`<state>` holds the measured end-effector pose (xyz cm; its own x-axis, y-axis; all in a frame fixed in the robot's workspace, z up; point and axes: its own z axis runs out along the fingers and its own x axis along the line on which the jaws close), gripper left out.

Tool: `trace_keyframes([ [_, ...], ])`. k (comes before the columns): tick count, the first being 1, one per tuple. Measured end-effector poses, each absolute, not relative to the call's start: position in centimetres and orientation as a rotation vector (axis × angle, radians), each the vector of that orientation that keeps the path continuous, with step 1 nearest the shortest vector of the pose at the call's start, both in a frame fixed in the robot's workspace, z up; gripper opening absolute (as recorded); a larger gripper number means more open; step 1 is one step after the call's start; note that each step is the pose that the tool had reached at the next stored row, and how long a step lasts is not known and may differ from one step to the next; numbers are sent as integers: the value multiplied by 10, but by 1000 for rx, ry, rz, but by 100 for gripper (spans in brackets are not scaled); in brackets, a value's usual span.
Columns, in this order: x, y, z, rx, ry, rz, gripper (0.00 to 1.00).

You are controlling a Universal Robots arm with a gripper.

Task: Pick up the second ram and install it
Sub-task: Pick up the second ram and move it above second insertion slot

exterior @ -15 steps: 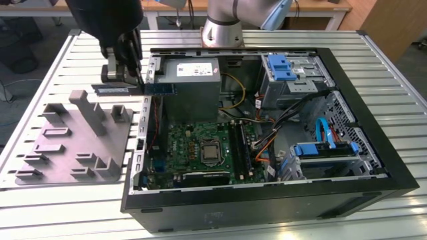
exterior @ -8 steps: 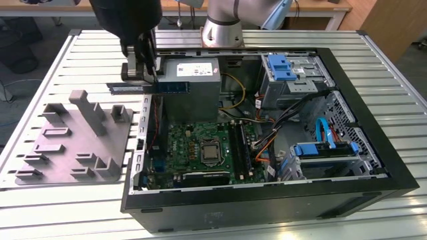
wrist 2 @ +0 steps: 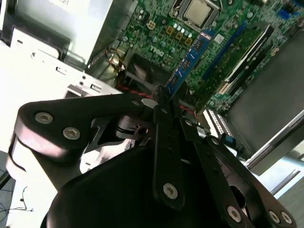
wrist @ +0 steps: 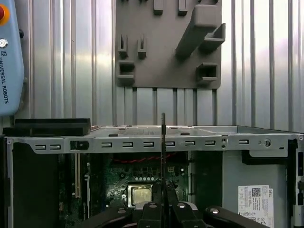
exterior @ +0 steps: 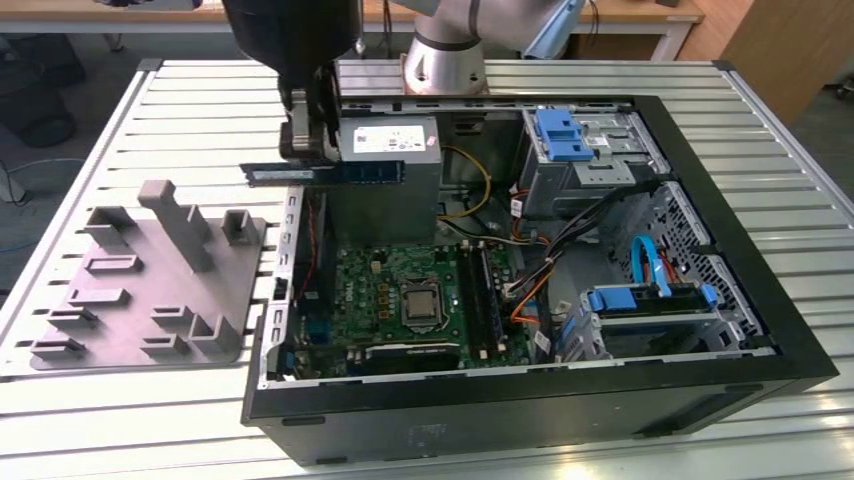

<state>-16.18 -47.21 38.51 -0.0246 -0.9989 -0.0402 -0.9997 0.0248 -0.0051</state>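
The second ram (exterior: 363, 172) is pinched by the gripper (exterior: 311, 152), with the black fingers pressed onto its two flat sides; it is held level in the air above the open computer case (exterior: 534, 410), near the case wall on the exterior view's left, and nothing else is touched by it; in that view the stick is held by its top edge, so nearly its whole length can be seen; in the second wrist view the ram (wrist 2: 190, 54) is seen as a blue strip poking out past the gripper (wrist 2: 160, 98) over the green board (wrist 2: 156, 28), and its near end is covered by the black fingers; in the first wrist view the ram (wrist: 163, 152) is seen edge-on, so only a thin dark line can be made out above the gripper (wrist: 163, 205); a silver chip (exterior: 420, 305) is seen in the middle of the green board; the slots on the board are hard to make out; a grey tray (exterior: 120, 300) with posts is set on the tabletop (exterior: 801, 120) beside the case; the top of the arm is cut off in the exterior view.
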Motion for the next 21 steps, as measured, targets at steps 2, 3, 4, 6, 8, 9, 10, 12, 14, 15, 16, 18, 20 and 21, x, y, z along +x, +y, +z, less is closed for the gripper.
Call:
trace_keyframes([
  [2,-157,-471,385,-2171,2225,38,14],
  [3,-154,-471,385,-2171,2225,38,14],
  [4,-152,-471,385,-2171,2225,38,14],
  [6,-146,-470,385,-2171,2226,38,14],
  [8,-141,-470,385,-2171,2226,38,14],
  [9,-138,-469,385,-2171,2226,38,14],
  [10,-135,-469,385,-2171,2226,38,14],
  [12,-129,-468,385,-2171,2226,39,14],
  [14,-123,-468,385,-2171,2226,39,14],
  [15,-120,-467,385,-2171,2226,39,14],
  [16,-118,-467,385,-2172,2226,39,14],
  [18,-112,-467,385,-2172,2226,39,14],
  [20,-106,-466,385,-2172,2226,39,14],
  [21,-104,-466,384,-2172,2226,39,14],
])
